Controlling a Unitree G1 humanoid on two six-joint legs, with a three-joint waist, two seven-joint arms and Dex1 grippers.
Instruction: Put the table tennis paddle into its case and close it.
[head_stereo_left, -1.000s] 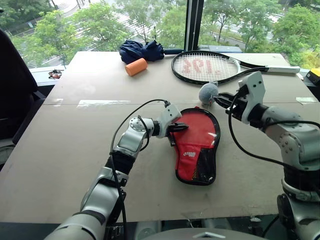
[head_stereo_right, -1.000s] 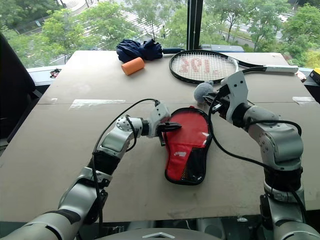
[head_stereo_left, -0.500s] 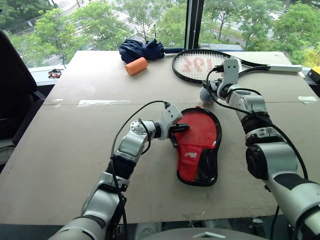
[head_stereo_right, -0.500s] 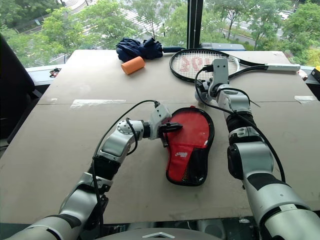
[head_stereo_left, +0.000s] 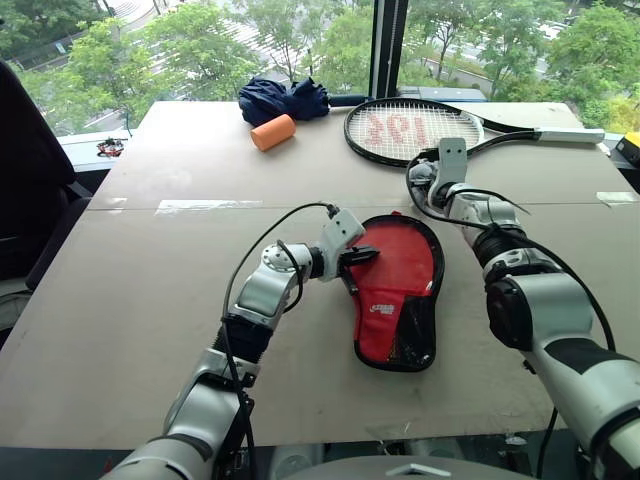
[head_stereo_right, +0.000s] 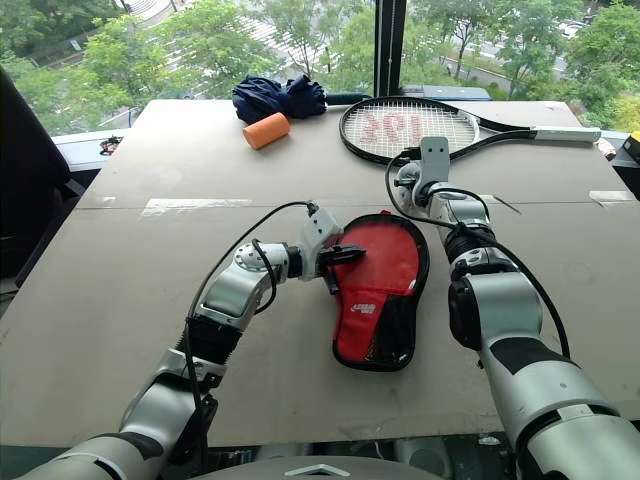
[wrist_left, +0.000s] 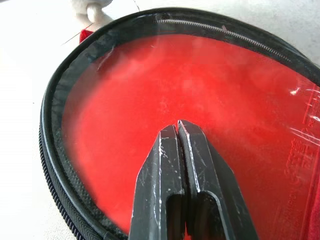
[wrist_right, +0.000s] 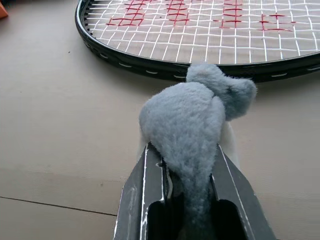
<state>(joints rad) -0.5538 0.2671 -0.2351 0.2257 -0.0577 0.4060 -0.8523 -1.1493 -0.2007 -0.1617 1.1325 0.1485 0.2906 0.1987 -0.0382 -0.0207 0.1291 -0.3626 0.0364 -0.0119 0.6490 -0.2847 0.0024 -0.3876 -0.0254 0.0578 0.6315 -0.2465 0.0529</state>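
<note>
The black case (head_stereo_left: 432, 272) lies flat in the middle of the table, its zip edge (wrist_left: 60, 165) running round the rim. The table tennis paddle's red face (wrist_left: 150, 95) shows through the case's clear window; its handle is hidden. My left gripper (head_stereo_left: 362, 257) is shut, and its closed fingertips (wrist_left: 177, 125) rest on that window near the case's left edge. Beyond the case's round end, my right gripper (wrist_right: 184, 150) is shut on the fuzzy grey-blue ball charm (wrist_right: 190, 115), close above the table.
A black strung tennis racket (head_stereo_left: 412, 130) lies just behind the charm. A dark blue fabric bundle (head_stereo_left: 285, 100) and an orange roll (head_stereo_left: 272, 132) sit at the back. A yellow object (head_stereo_left: 630, 150) lies at the far right edge, and a dark chair (head_stereo_left: 25, 170) stands to the left.
My right arm has reached forward and down past the case's round end, and its gripper has closed a little on the ball charm. The left gripper has stayed on the case.
</note>
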